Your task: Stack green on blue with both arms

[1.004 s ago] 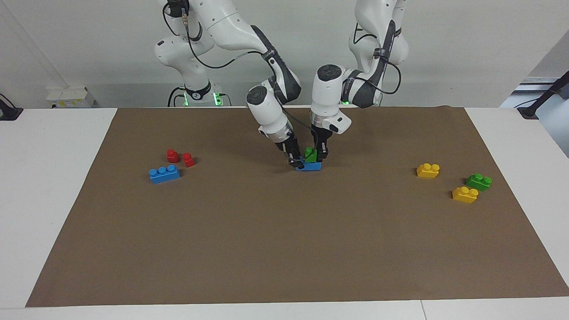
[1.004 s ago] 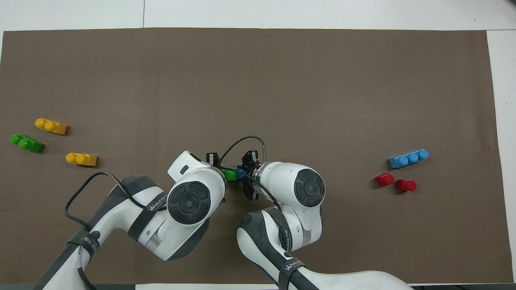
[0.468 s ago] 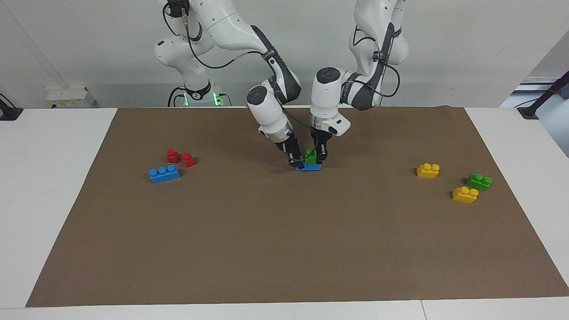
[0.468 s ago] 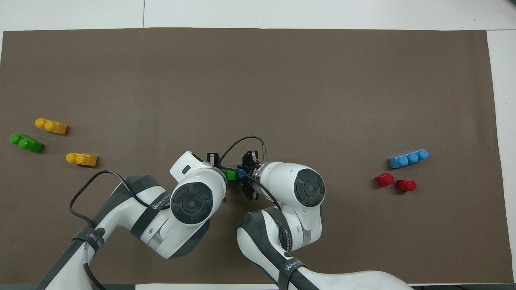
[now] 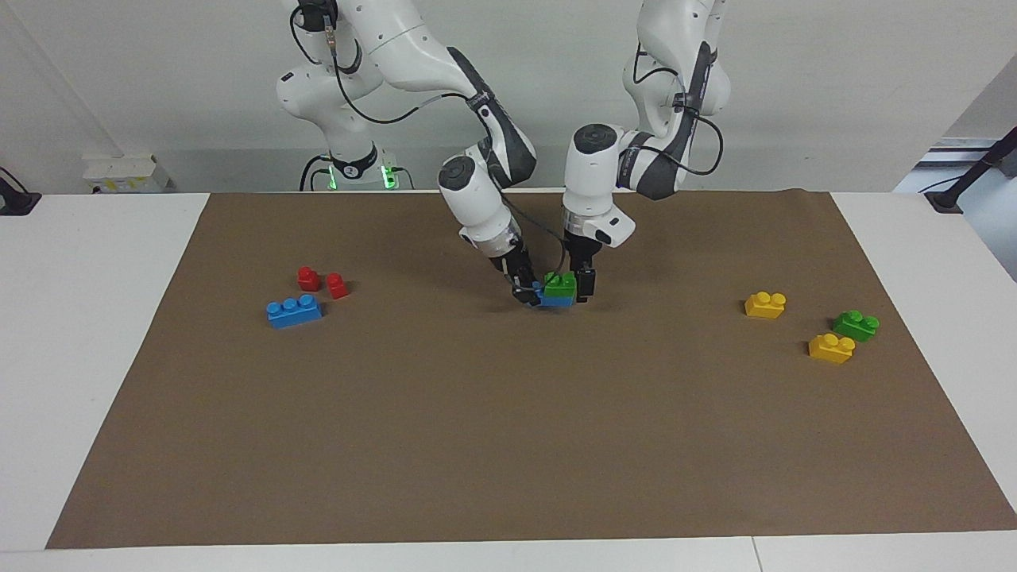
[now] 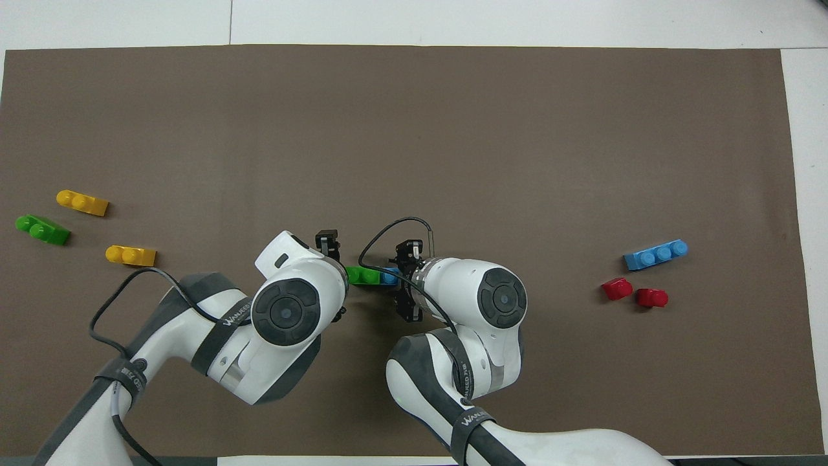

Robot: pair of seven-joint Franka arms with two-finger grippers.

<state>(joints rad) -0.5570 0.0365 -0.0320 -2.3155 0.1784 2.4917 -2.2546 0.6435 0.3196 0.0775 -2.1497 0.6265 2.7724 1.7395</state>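
A green brick [image 5: 560, 281] sits on a blue brick [image 5: 554, 299] at the middle of the brown mat [image 5: 508, 429]; both also show in the overhead view, the green [image 6: 360, 275] beside the blue's bare end [image 6: 390, 276]. My right gripper [image 5: 524, 291] is opening around the blue brick's end toward the right arm; it shows from above too [image 6: 402, 279]. My left gripper [image 5: 585, 284] is open and stands just beside the green brick, toward the left arm's end, off it [image 6: 330, 272].
A second blue brick [image 5: 294, 310] and two red bricks [image 5: 309, 278] [image 5: 338, 285] lie toward the right arm's end. Two yellow bricks [image 5: 765, 304] [image 5: 831, 348] and a second green brick [image 5: 856, 325] lie toward the left arm's end.
My left gripper has let go of the green brick and drawn sideways toward the left arm's end. The green brick now shows whole on the blue one. The right gripper is letting go of the blue brick.
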